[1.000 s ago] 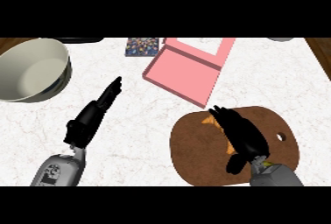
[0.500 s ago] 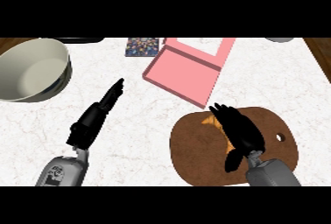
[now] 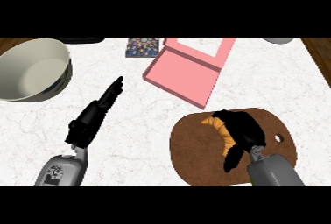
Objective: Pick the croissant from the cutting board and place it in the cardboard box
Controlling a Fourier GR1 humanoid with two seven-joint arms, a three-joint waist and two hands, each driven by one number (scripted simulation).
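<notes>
Head view: the golden-brown croissant [image 3: 220, 129] is seen lying on the round dark-brown wooden cutting board [image 3: 194, 151], with the right hand [image 3: 242, 131] curled over it in a grasp. No lift is shown yet. The open pink cardboard box [image 3: 187, 72] is just beyond the board, so carrying and placing remain. The left hand [image 3: 97, 114] is held open over the white marble tabletop [image 3: 135, 131].

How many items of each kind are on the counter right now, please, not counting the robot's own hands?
Bowl: 1
Pink box: 1
Cutting board: 1
Croissant: 1, under the right robot hand
Small patterned packet: 1
Items cut off at the top edge, kind unclear: 2
Total: 7
</notes>
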